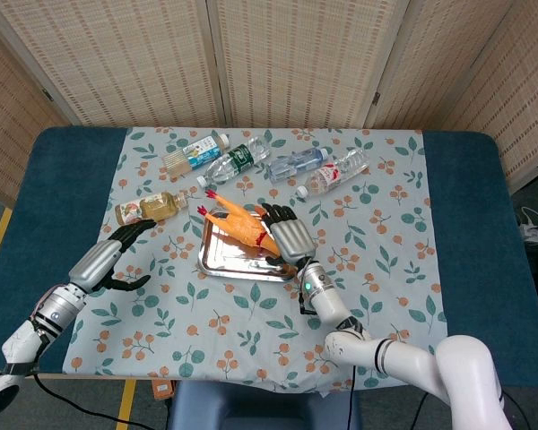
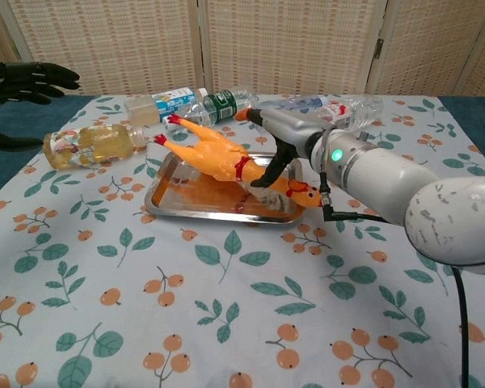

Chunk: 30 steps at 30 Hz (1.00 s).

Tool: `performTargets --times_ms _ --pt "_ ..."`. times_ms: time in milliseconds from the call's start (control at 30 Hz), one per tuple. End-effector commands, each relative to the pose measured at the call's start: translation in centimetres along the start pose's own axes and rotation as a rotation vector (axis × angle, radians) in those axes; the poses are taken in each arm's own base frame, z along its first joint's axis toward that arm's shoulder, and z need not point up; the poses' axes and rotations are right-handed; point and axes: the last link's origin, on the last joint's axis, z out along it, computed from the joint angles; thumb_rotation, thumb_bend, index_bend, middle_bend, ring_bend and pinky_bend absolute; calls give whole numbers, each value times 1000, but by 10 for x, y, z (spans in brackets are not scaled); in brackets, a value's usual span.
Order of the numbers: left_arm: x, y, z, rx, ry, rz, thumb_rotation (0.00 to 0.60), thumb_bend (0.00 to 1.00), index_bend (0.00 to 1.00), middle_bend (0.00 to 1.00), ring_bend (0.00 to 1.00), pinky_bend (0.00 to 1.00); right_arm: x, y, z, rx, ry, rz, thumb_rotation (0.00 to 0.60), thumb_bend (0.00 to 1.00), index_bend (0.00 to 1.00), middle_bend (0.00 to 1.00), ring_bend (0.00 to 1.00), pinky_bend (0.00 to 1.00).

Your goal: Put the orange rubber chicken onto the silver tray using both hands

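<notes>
The right robot hand [image 1: 284, 236] [image 2: 284, 139] has released the orange rubber chicken [image 1: 238, 225] [image 2: 226, 159] near its head end, dark fingers [image 2: 272, 170] open beside the neck just past the red band. The chicken is tilted, its red feet raised toward the far left and its head low by the near right rim of the silver tray [image 1: 222, 264] [image 2: 171, 193]. Most of its body lies over the tray; whether the head touches the rim cannot be told. The tray's shiny bottom mirrors the orange body.

The left robot hand [image 1: 117, 244] [image 2: 28, 81] is well apart from the tray, out toward the left edge of the counter [image 1: 54, 170], holding nothing, its black fingers spread and extended.

The tray lies near the middle of the flower-patterned cloth [image 1: 377, 260] [image 2: 226, 323] that covers the counter. A bottle of yellowish liquid [image 1: 151, 208] [image 2: 93, 145] lies on its side to the left of the tray. Toward the far edge, several more plastic bottles lie in a loose row: one with a tan body [image 1: 193, 154] [image 2: 158, 106], one with a green label [image 1: 235, 162] [image 2: 217, 103], one clear [image 1: 296, 164] and one with a red label [image 1: 337, 172] [image 2: 347, 108].
</notes>
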Motion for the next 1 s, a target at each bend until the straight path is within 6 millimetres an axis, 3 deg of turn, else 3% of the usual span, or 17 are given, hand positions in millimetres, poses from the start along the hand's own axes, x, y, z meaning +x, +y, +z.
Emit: performTargets --times_ms 33,200,333,600,733,833,1000 --pt "1 2 -1 -5 7 2 600 318 0 0 0 20 10 3 -11 19 -6 33 600 138 0 0 0 42" --pt "2 6 -13 -24 23 15 600 320 0 0 0 20 36 8 -49 82 32 77 600 129 0 0 0 26" --pt "-1 0 -38 -18 35 79 600 347 0 0 0 20 51 26 -103 114 73 76 600 128 0 0 0 24" --pt "-19 -43 -128 189 100 401 600 358 0 0 0 14 41 94 -231 -2 139 -325 600 128 0 0 0 9" --pt "-30 -58 -171 322 182 435 600 361 0 0 0 9 38 114 -286 -73 217 -348 600 128 0 0 0 0" --pt "-25 -49 -182 289 259 513 600 370 0 0 0 3 40 129 -320 -105 324 -303 600 128 0 0 0 0" --pt "-29 -38 -196 212 265 482 600 371 0 0 0 3 50 134 -340 -84 366 -309 600 128 0 0 0 0"
